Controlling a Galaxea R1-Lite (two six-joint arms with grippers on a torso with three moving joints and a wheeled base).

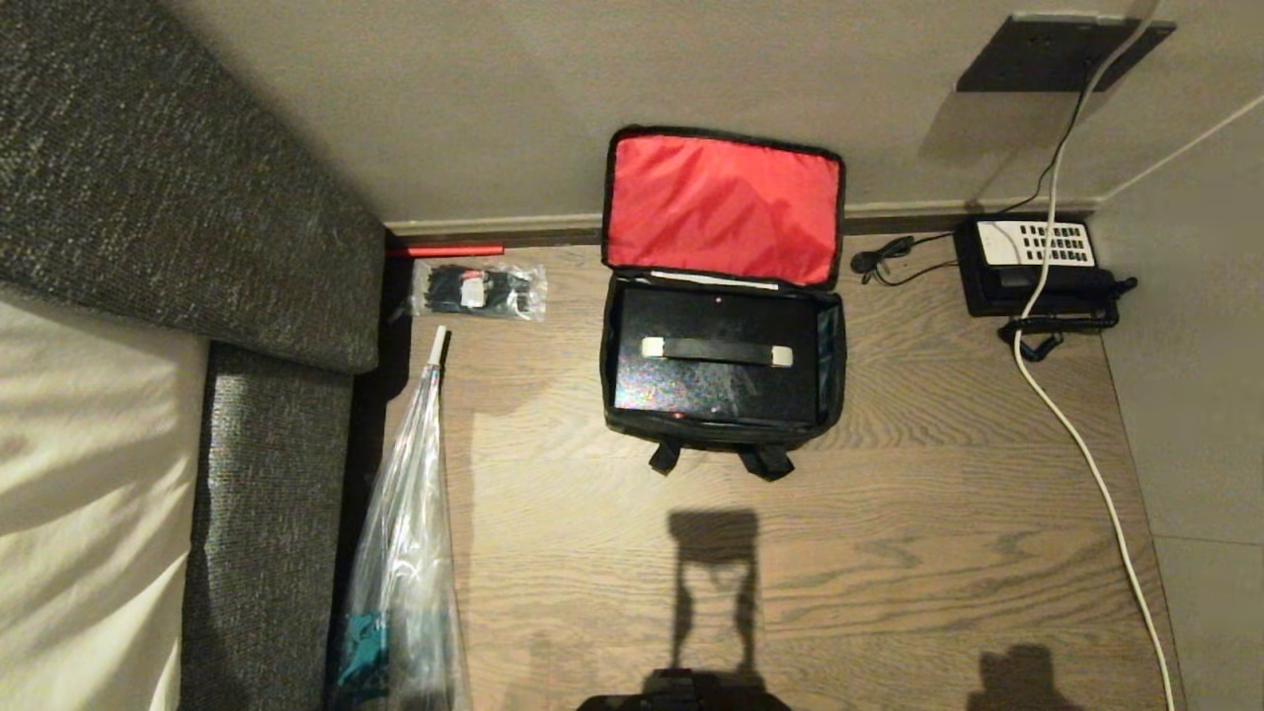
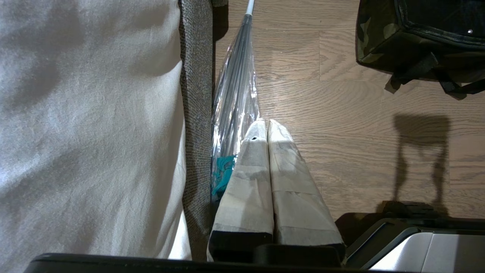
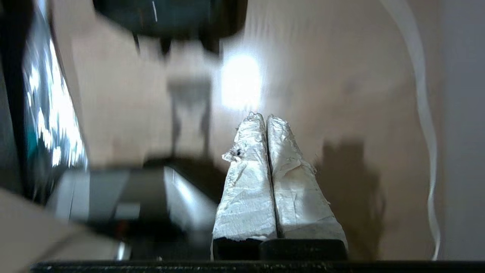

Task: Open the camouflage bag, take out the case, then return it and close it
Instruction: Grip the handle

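The camouflage bag (image 1: 831,367) stands on the wooden floor near the wall, its lid (image 1: 724,204) thrown back to show red lining. Inside lies the case (image 1: 718,380), flat and black, with a strap handle (image 1: 717,351) on pale ends. A corner of the camouflage bag (image 2: 379,45) also shows in the left wrist view. My left gripper (image 2: 267,123) is shut and empty, high beside the sofa and well short of the bag. My right gripper (image 3: 264,117) is shut and empty above the floor, with the bag (image 3: 170,17) blurred far ahead. Neither gripper shows in the head view.
A grey sofa (image 1: 178,197) with a pale cushion fills the left. A plastic-wrapped umbrella (image 1: 410,533) lies along it, with a small bag of black items (image 1: 479,289) near the wall. A black telephone (image 1: 1037,267) and a white cable (image 1: 1076,434) run along the right.
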